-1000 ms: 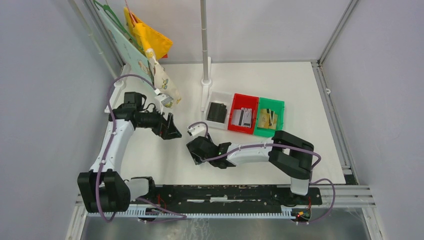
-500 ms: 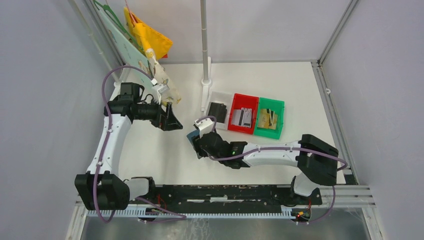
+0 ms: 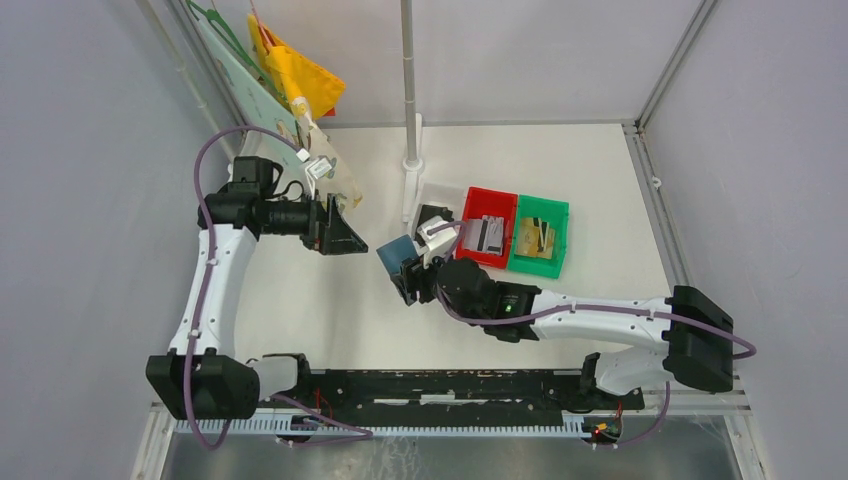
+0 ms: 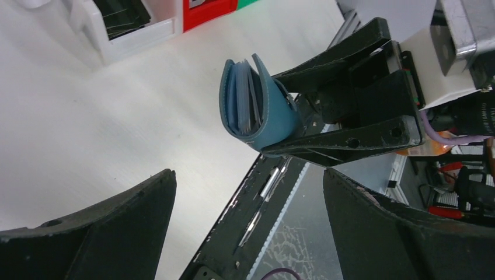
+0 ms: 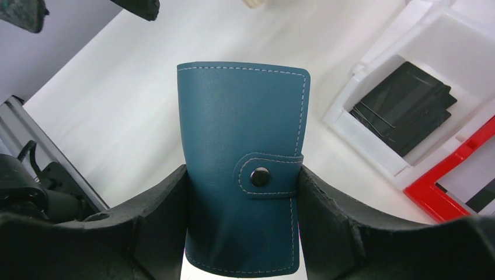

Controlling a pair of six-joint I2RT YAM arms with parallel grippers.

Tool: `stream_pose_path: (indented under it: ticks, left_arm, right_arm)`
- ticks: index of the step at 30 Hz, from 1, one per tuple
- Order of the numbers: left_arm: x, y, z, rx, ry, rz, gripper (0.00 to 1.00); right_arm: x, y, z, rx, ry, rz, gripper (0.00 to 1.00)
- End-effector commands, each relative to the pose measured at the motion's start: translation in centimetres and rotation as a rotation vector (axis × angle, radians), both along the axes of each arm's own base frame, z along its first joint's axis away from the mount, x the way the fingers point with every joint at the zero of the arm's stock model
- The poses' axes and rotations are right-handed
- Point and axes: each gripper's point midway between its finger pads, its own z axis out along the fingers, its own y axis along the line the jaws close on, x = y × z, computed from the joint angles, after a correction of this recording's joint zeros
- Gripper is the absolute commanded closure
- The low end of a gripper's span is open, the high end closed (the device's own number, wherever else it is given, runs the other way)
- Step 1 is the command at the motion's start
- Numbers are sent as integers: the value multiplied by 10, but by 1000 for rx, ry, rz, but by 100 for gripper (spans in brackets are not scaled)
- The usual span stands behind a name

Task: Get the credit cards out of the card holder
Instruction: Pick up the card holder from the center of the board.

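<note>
Teal card holder (image 5: pixel 239 111) was up off the table, pinched across its width in the right gripper (image 3: pixel 413 282), with the top half standing clear of the fingers. The left gripper (image 3: pixel 345 240) had its jaws spread wide and empty, aimed straight at the holder, near it but not touching.

What mattered was the line-up. In the left wrist view the holder sat dead ahead, beyond the open fingers and between them, presenting its end. The fold curved round on one side and the stacked leaves showed edge-on. Its long axis ran out of the right fingers toward the left arm, so the left looked the one to work on it.

One catch: the snap tab (image 5: pixel 262 174) appeared fastened, its end tucked against a right finger. That would likely need popping first.

Harder to call were the credit cards. Grey ones lay in the red bin (image 3: pixel 470 250) and gold-toned ones in the green bin (image 3: pixel 560 225). Whether any remained inside I could not tell, since card edges and pocket leaves looked alike. The holder's lower part was hidden by the right fingers.
</note>
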Motion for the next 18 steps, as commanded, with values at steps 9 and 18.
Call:
stream_pose_path:
  ticks: [9, 18]
  left_arm:
    - [-23, -25, 28, -79, -48, -35, 7]
    - [-21, -23, 17, -46, -12, 11, 2]
  right_arm:
    - [-11, 24, 84, 203, -147, 91, 52]
    - [-20, 24, 109, 234, -196, 101, 50]
